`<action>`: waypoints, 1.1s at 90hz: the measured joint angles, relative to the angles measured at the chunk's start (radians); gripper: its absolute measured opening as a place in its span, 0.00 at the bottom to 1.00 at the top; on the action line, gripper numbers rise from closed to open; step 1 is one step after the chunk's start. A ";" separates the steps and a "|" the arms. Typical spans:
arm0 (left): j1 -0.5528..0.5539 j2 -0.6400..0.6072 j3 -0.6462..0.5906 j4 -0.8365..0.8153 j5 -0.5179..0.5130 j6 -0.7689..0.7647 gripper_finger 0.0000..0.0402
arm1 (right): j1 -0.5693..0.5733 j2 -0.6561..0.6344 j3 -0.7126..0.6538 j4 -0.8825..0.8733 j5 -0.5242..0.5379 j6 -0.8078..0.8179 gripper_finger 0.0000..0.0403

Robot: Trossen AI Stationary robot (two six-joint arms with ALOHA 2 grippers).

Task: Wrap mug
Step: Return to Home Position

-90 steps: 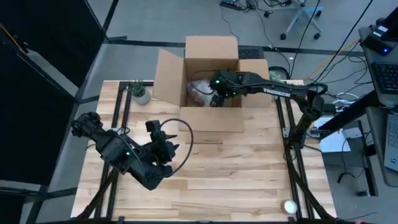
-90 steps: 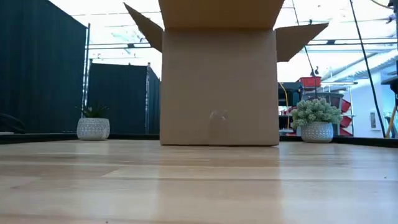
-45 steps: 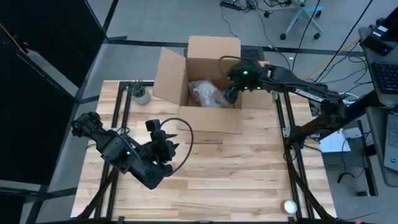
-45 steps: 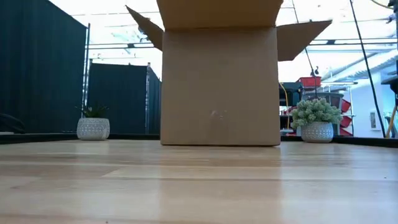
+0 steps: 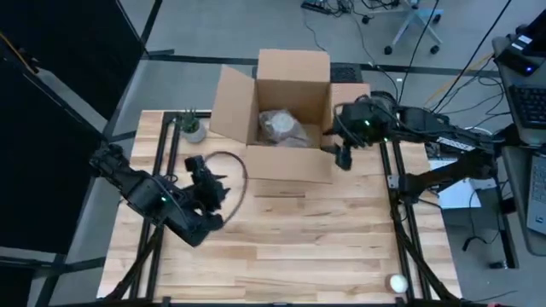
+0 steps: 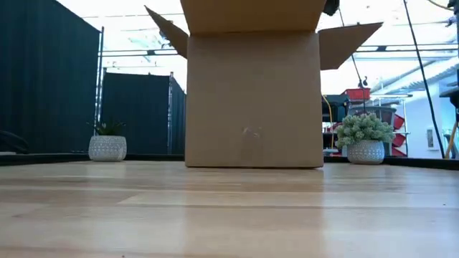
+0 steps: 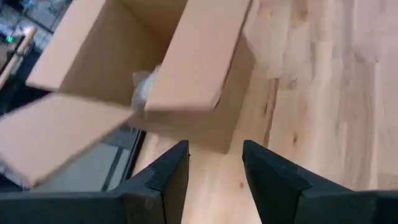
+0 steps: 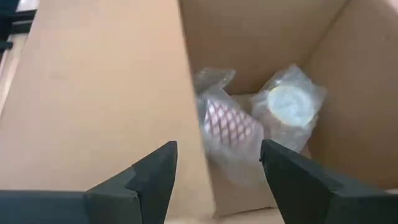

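Right wrist cam shows the wrapped red mug (image 8: 227,121) and another wrapped mug (image 8: 287,102) inside the box (image 8: 93,81); low cam just sees cardboard. Left end effector (image 7: 216,149) and right end effector (image 8: 217,149) both gape empty.

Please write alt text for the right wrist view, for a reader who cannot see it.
An open cardboard box holds a wrapped red mug and a paler wrapped bundle side by side. The right claw, open and empty, points into the box.
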State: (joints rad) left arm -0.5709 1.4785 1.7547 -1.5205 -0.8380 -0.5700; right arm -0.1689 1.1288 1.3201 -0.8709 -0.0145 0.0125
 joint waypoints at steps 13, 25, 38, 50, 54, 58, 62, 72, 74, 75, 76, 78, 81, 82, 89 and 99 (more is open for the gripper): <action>0.003 -0.167 -0.243 0.221 0.031 0.025 0.35 | 0.043 -0.162 -0.245 0.190 -0.070 0.058 0.54; 0.003 -0.311 -0.434 0.410 0.097 0.048 0.35 | 0.079 -0.312 -0.445 0.353 -0.067 0.138 0.54; 0.015 -0.460 -0.654 0.663 0.177 0.126 0.35 | 0.102 -0.416 -0.632 0.525 -0.070 0.180 0.54; 0.047 -0.556 -0.841 0.927 0.256 0.195 0.35 | 0.102 -0.460 -0.747 0.668 -0.070 0.188 0.54; 0.059 -0.584 -0.898 1.003 0.273 0.207 0.35 | 0.101 -0.467 -0.780 0.696 -0.069 0.187 0.53; 0.071 -0.607 -0.953 1.074 0.289 0.212 0.35 | 0.101 -0.471 -0.812 0.734 -0.062 0.184 0.51; 0.086 -0.623 -1.002 1.136 0.292 0.215 0.35 | 0.100 -0.476 -0.841 0.777 -0.061 0.192 0.48; 0.130 -0.630 -1.115 1.266 0.295 0.235 0.30 | 0.078 -0.486 -0.915 0.867 -0.060 0.213 0.38; 0.140 -0.630 -1.134 1.286 0.301 0.237 0.29 | 0.076 -0.488 -0.929 0.881 -0.059 0.214 0.35; 0.144 -0.630 -1.143 1.294 0.304 0.237 0.28 | 0.076 -0.489 -0.937 0.889 -0.059 0.214 0.34; 0.149 -0.630 -1.151 1.300 0.308 0.237 0.27 | 0.076 -0.490 -0.944 0.897 -0.058 0.215 0.33; 0.159 -0.631 -1.166 1.313 0.316 0.238 0.25 | 0.076 -0.493 -0.957 0.913 -0.058 0.215 0.30; 0.173 -0.631 -1.187 1.333 0.333 0.237 0.23 | 0.076 -0.498 -0.974 0.932 -0.058 0.215 0.26; 0.178 -0.631 -1.194 1.340 0.341 0.238 0.22 | 0.076 -0.500 -0.978 0.935 -0.058 0.216 0.25; 0.211 -0.631 -1.233 1.378 0.380 0.239 0.14 | 0.076 -0.517 -0.997 0.958 -0.058 0.216 0.15; 0.254 -0.631 -1.276 1.444 0.408 0.260 0.05 | 0.076 -0.565 -1.003 0.960 -0.061 0.209 0.03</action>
State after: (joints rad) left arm -0.3173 0.8474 0.4786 -0.0765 -0.4305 -0.3104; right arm -0.0928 0.5636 0.3176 0.0891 -0.0753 0.2213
